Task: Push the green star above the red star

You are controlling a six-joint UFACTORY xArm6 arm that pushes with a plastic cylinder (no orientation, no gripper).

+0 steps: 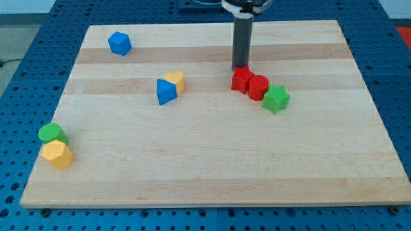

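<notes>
Blocks well to the left of the red star (241,79) play no part here: a green round block (51,133) touching a yellow hexagon block (58,154) far to its lower left, a blue block (119,43) far to its upper left, and, nearer on its left, a blue triangle (166,92) touching a yellow heart (175,81). All of them rest on the wooden counter (212,167)

My tip (240,68) stands at the red star's top edge, seemingly touching it, right where the green star should end up. The rod has no grasping part, so it holds nothing and can only shove. A red cylinder (258,86) sits against the red star's right side, and the green star (276,99) lies just to the lower right of that, near or touching it, so to the right of and below the red star

To do this well, I judge my tip should back off the red star without nudging it, circle wide to the right of the red star and its red neighbour, and come in below the green star. A push towards the view's top first would clear the cylinder. A second push from the right would then bring it above the red star. Short, centred pushes should keep the star from spinning off the tip
</notes>
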